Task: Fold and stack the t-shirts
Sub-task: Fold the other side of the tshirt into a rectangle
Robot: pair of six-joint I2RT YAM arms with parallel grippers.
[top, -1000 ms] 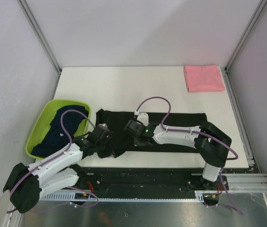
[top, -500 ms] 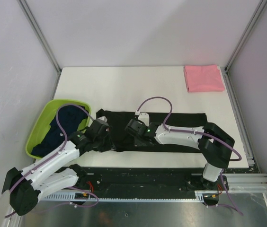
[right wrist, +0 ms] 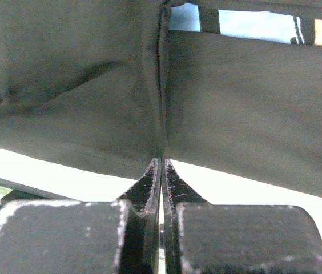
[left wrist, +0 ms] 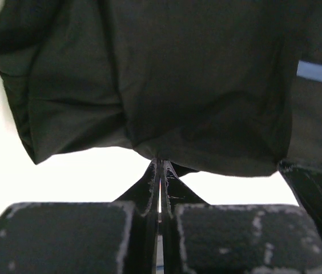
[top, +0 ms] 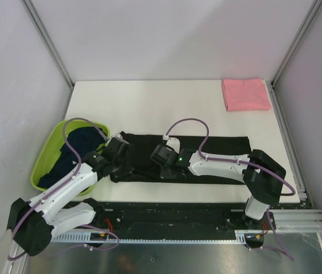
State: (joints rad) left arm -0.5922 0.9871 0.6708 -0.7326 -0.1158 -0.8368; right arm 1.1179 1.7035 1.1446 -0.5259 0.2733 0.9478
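Note:
The black t-shirt (top: 218, 149) lies as a long band across the near middle of the white table. My left gripper (top: 128, 169) is shut on its near left edge; in the left wrist view the cloth (left wrist: 166, 85) hangs from the closed fingertips (left wrist: 149, 177). My right gripper (top: 166, 165) is shut on the shirt's near edge at its middle; the right wrist view shows the cloth (right wrist: 235, 97) pinched at the tips, with bits of blue and brown print at the top. A folded pink t-shirt (top: 245, 94) lies at the far right. Dark navy shirts (top: 72, 154) fill the basin.
The lime-green basin (top: 48, 154) stands at the table's left edge, beside my left arm. A purple cable (top: 188, 123) loops above the right wrist. Metal frame posts rise at the far corners. The table's near edge meets a black rail.
The left gripper has moved a little away from the near edge, carrying the shirt's near edge with it. The left gripper has swung up and left toward the basin; the black band is about as wide as before.

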